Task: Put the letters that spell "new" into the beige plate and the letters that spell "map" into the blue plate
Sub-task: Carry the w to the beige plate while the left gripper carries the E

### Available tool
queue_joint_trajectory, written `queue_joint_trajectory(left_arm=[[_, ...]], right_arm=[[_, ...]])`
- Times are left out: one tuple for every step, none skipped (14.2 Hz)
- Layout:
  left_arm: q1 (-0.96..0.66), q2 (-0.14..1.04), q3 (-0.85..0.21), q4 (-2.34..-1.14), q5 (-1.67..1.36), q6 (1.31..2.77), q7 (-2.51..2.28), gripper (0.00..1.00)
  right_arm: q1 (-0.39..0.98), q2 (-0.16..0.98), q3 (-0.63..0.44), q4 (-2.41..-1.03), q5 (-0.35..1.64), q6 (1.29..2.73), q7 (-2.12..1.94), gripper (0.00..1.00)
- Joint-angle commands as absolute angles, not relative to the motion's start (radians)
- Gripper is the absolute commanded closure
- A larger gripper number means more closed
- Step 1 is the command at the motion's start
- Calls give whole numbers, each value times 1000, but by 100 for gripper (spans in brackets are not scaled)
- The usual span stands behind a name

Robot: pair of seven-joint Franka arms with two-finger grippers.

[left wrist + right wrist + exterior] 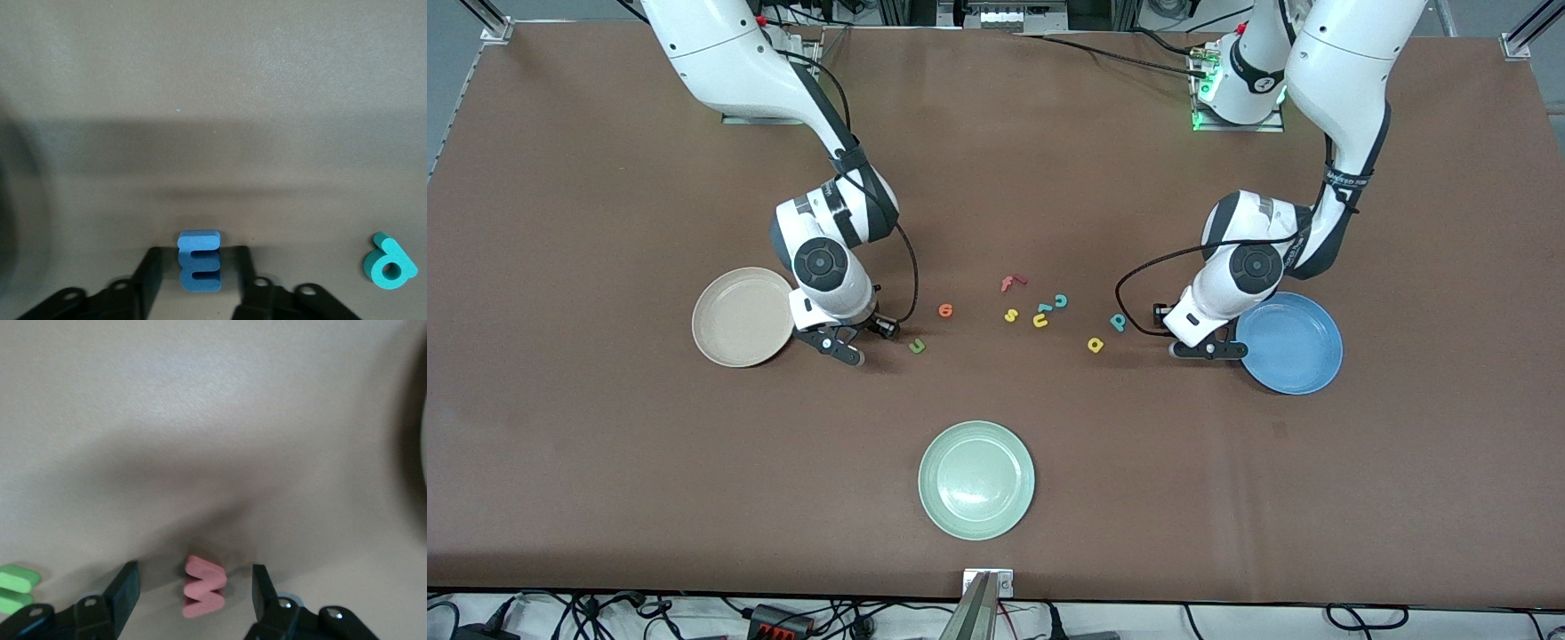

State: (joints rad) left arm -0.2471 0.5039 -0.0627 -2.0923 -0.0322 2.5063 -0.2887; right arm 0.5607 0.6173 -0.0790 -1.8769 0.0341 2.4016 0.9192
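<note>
My left gripper (1209,348) is down at the table just beside the blue plate (1294,347), at the edge toward the middle of the table. In the left wrist view its fingers (148,277) are closing on both sides of the blue m (199,260), but I don't have that letter clamped yet. The teal p (1118,322) lies near it on the table, with the yellow a (1096,344) just beside the p and a little nearer the front camera.

My right gripper (843,345) is down at the table close beside the beige plate (743,317). Its fingers (125,589) stand apart with the pinkish-red w (204,586) between them, and a clear gap shows on each side, so nothing is gripped there. The green n (917,347) lies close by, and the orange e (945,310) is a little farther from the front camera than the n.

Both plates hold no letters.
</note>
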Motion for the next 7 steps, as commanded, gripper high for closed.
queue_joint_trajectory(left_arm=[[-256,500,-57,-2092,-40,2508,-275,97],[-253,492,-55,-2086,-38,2494,-265,99],[-246,471,-55,-2082,-37,2475,-240,99],[-242,444,-43,-2071,-35,2435,-201,99],[-229,413,-37,-2044,-35,2369,-165,99],[-198,396,-38,-2007,-34,2280,-129,99],[-172,385,-38,-1952,-32,2175,-83,99]], right_arm=[[561,584,-74,-1922,43,2416,936,27],[560,586,-74,-1922,48,2419,936,28],[561,587,-74,-1921,73,2422,936,32],[563,591,-74,-1921,86,2434,936,37],[566,592,-74,-1922,87,2444,936,40],[566,594,-69,-1921,87,2445,936,44],[566,594,-69,-1922,87,2448,936,47]])
